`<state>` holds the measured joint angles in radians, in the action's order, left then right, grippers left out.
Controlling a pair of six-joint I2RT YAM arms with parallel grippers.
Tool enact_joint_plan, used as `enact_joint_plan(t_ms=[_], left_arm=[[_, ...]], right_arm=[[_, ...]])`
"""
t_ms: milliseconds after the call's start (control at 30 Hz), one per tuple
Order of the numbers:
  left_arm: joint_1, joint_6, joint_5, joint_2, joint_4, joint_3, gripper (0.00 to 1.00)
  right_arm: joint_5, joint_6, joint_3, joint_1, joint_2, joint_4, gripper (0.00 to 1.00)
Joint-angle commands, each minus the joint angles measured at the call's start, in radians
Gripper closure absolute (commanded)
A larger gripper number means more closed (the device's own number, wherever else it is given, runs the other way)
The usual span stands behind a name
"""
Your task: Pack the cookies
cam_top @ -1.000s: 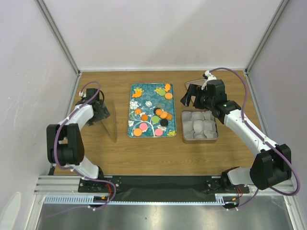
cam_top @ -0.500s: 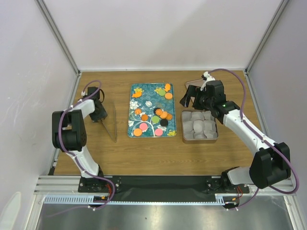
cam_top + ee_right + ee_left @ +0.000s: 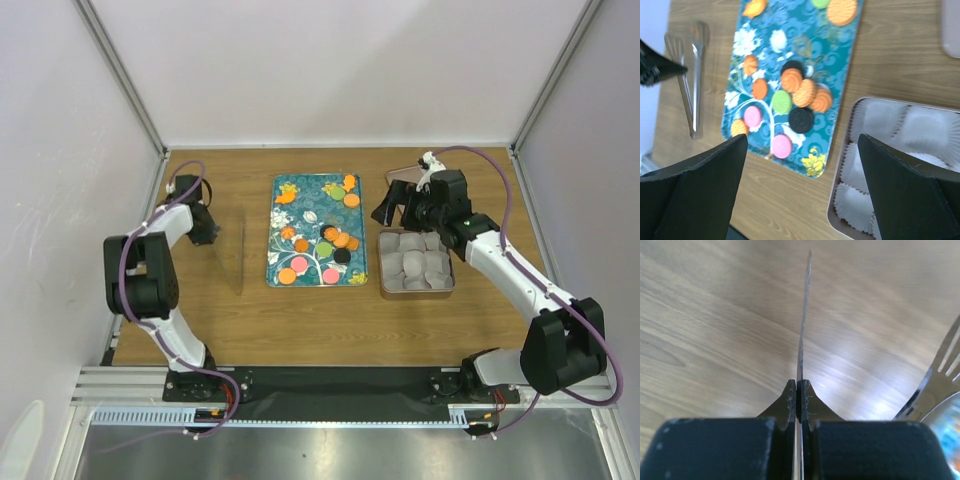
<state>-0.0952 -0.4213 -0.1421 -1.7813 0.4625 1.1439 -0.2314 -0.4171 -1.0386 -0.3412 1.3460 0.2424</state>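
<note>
The left gripper (image 3: 800,395) is clamped shut on one pair of metal tongs (image 3: 695,125). The right gripper (image 3: 393,208) hangs spread wide by the one tin (image 3: 416,292). The cookies (image 3: 805,92) lie on the teal tray (image 3: 277,215): two black, two pink, two green and at least six orange.

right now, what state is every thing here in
left end effector, shut on the thin steel tongs
thin steel tongs, pinched by one arm
right end effector, open, holding nothing
small round orange, pink, black and green cookies, loose on the tray, none packed
teal flowered tray, flat on the table
square metal tin, uncovered
grey paper cups, in the tin, empty
</note>
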Motion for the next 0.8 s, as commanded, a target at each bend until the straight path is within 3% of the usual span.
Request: enact_joint_plan(t_ms=[0,267,400,633,767], left_arm=[[-0.005,-0.023,0.102,0.192,-0.013,0.089,1.00],[0.081,-0.173,0.421,0.483,-0.151,0.067,1.00],[0.208,-0.368,0.614,0.577,-0.427,-0.041,1.00],[0.350,-0.625,0.714,0.559,-0.893,-0.087,1.00],[0.390,-0.738,0.725,0.508,-1.019,-0.088,1.00]], right_arm=[[-0.135,-0.011,0.034,0.011,-0.048,-0.109,0.00],[-0.473,-0.208,0.089,0.005,-0.067,-0.474,0.01],[-0.500,-0.307,0.084,-0.064,-0.064,-0.649,0.01],[-0.444,-0.316,-0.006,-0.217,-0.015,-0.751,0.01],[-0.419,-0.290,-0.014,-0.249,-0.010,-0.772,0.00]])
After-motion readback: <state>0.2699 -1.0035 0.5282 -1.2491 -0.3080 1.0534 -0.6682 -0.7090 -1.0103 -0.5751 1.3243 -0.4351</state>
